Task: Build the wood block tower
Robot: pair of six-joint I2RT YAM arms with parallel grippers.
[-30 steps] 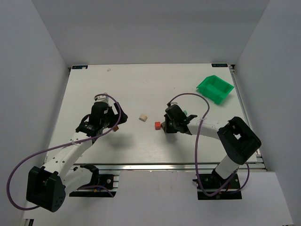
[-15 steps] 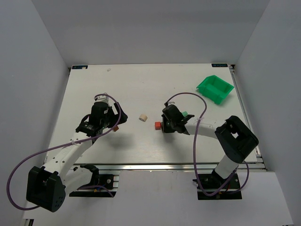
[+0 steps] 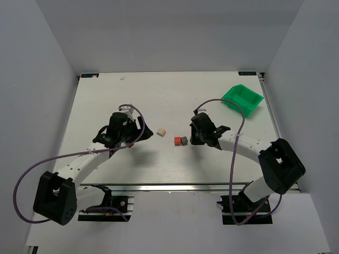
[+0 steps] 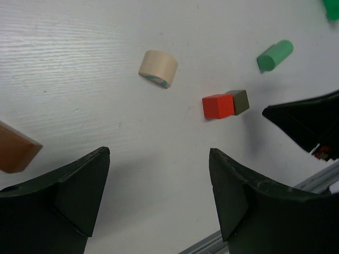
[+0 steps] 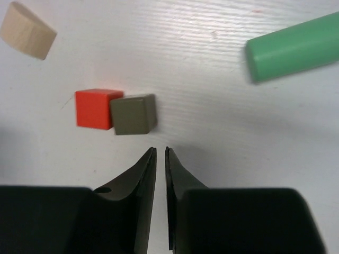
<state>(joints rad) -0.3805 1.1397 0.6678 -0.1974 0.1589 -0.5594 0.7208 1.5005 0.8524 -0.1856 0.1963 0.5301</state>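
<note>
From above, a white table (image 3: pixel 106 95) walled by grey panels is seen, with a bright green plastic bin (image 3: pixel 242 99) at its far right. A red wooden cube (image 3: pixel 177 141) and a grey-brown wooden cube (image 3: pixel 184 140) lie touching, unstacked, between the arms. In the left wrist view the left gripper (image 4: pixel 159 154) is held open over the faintly grained surface, beside a cropped, possibly rectangular brown block (image 4: pixel 16 150). In the right wrist view the right gripper (image 5: pixel 160 151) is closed on nothing, just short of the grey-brown cube. A cream rounded block (image 5: pixel 27 30) and a pale green cylinder (image 5: pixel 296 46) lie apart.
</note>
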